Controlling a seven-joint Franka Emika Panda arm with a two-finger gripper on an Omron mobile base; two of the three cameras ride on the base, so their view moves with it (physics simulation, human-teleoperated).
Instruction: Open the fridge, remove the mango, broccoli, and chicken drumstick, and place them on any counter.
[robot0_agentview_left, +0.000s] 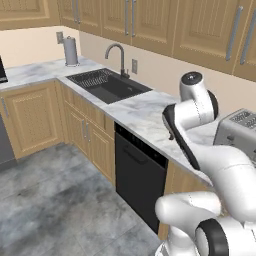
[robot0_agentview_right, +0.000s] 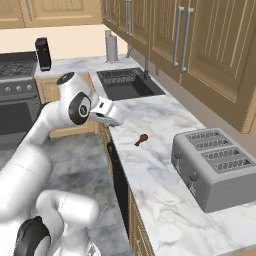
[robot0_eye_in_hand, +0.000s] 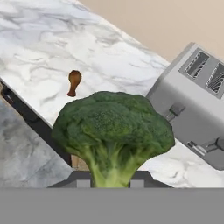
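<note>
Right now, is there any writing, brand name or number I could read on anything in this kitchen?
None: no readable words, labels or numbers.
The toaster has plain metal sides.
The stove knobs are too small to show any marks.
The dishwasher front is blank black.

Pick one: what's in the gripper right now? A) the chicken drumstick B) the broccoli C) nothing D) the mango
B: in the hand view the broccoli sits with its stem down between the fingertips of the gripper, above the counter, while the chicken drumstick already lies on the marble, beside the toaster.
</note>
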